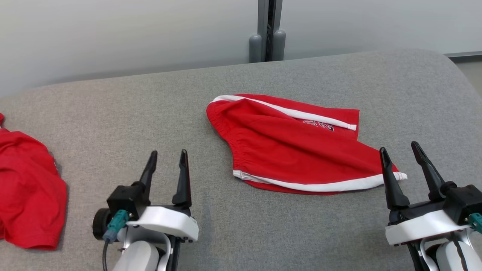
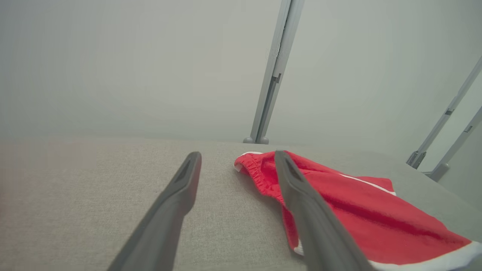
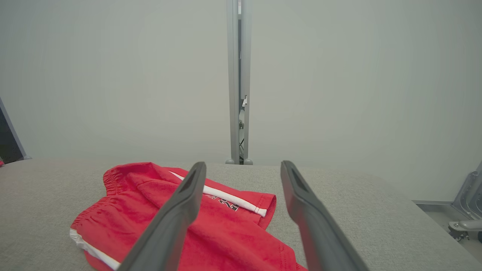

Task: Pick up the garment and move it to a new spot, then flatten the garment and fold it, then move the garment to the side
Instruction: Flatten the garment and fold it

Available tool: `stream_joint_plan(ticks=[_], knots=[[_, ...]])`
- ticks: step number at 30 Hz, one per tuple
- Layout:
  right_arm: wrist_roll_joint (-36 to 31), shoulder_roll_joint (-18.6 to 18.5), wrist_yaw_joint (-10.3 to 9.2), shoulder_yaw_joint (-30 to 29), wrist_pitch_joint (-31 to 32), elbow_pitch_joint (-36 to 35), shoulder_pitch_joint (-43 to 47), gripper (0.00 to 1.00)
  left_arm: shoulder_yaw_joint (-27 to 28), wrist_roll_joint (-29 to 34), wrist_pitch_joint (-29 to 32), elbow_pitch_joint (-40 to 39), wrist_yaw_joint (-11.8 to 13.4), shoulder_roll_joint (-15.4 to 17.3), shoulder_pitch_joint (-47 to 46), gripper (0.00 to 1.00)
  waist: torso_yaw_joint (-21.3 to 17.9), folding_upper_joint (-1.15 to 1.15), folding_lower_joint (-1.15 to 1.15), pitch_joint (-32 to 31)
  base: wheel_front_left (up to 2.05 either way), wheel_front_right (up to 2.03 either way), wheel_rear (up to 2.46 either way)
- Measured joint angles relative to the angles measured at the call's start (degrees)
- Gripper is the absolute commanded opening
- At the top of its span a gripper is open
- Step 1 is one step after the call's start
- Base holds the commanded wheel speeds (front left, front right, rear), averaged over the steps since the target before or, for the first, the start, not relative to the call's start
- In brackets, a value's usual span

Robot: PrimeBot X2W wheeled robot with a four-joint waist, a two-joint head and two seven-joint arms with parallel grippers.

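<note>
Head view: the garment [image 1: 293, 146], red shorts with white stripes, lies rumpled at the middle of the grey table [image 1: 113, 113]. The left gripper [image 1: 168, 151] stands released, apart from the waistband. The right gripper [image 1: 399, 146] is likewise released and holds nothing, with one finger crossing the striped corner; contact cannot be told. A second red cloth [image 1: 26, 195] lies at the table's left edge, well apart. Judged from this, the garment is not yet flat, so flattening, folding and moving aside remain; whether the first relocation is complete cannot be told. Left wrist view: the gathered waistband lies just beyond one finger, a detail that is coarser from the head. Right wrist view: it adds the printed lettering and the stitched leg hem, with the fingers spread over the cloth.
</note>
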Motion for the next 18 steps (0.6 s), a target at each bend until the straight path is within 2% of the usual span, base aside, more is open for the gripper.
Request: stream_joint_plan(ticks=[4, 6, 9, 14, 18], knots=[[-0.05, 0.21, 0.00, 0.13, 0.00, -0.46, -0.07, 1.00, 0.43, 1.19, 0.00, 1.88, -1.31, -1.59, 0.81, 1.00, -0.25, 0.00, 0.00, 0.86, 0.00, 0.00, 0.00], [-0.04, 0.14, 0.00, 0.34, 0.00, -0.60, -0.27, 1.00, -0.64, -0.15, 0.00, 4.91, -2.69, -2.43, 0.86, 1.00, -0.71, 0.00, 0.00, 1.77, 0.00, 0.00, 0.00], [-0.01, 0.08, 0.00, 0.49, 0.00, -0.64, -0.75, 1.00, -2.19, -1.54, 0.01, 8.17, -3.48, -2.76, -0.03, 1.00, -1.43, 0.00, 0.00, 2.75, 0.00, 0.00, 0.00], [0.07, -0.11, 0.00, 0.83, 0.00, -0.65, -1.46, 1.00, -6.42, -6.58, 0.00, 11.15, -3.44, -2.78, -2.97, 1.00, -2.85, 0.00, 0.00, 4.44, 0.00, 0.00, 0.00], [0.30, -0.27, 0.00, 1.09, 0.00, -0.63, -2.04, 1.00, -9.39, -10.63, 0.00, 12.38, -2.33, -2.83, -5.08, 1.00, -4.02, 0.00, 0.00, 5.71, 0.00, 0.00, 0.00]])
